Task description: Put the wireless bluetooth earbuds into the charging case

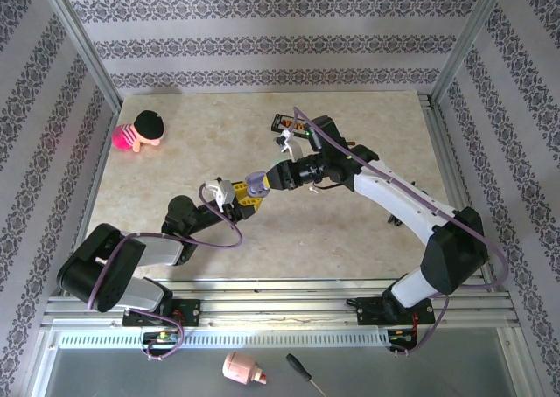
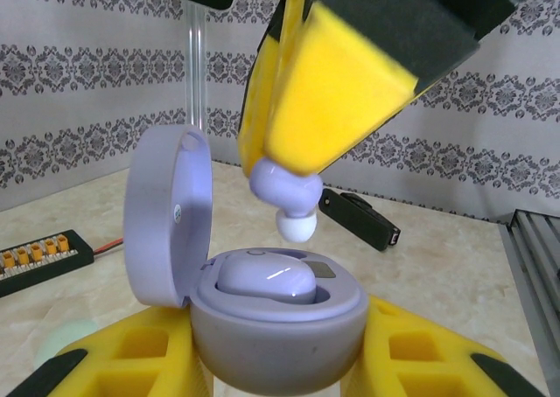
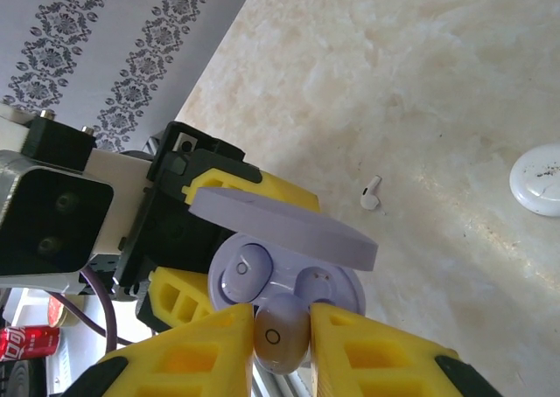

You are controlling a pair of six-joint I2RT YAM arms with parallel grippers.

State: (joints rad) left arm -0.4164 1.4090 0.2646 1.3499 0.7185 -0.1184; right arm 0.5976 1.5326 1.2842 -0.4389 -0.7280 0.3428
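Beige marble-look tabletop (image 1: 219,143), patterned walls. Left gripper (image 1: 238,196) narrowly parted, clamping open lavender charging case (image 2: 276,327); seated earbud (image 2: 262,279) inside. Right gripper (image 3: 282,331) pinching second lavender earbud (image 2: 284,187) just above case.

Papered booth, marbled table
The back and side walls carry pale wallpaper with grey damask bands (image 1: 262,30); silver aluminium frame posts (image 1: 80,38) rise at the corners, a beige marbled tabletop (image 1: 201,143) lies evenly lit, and ribbed metal rails (image 1: 280,305) edge its near side.
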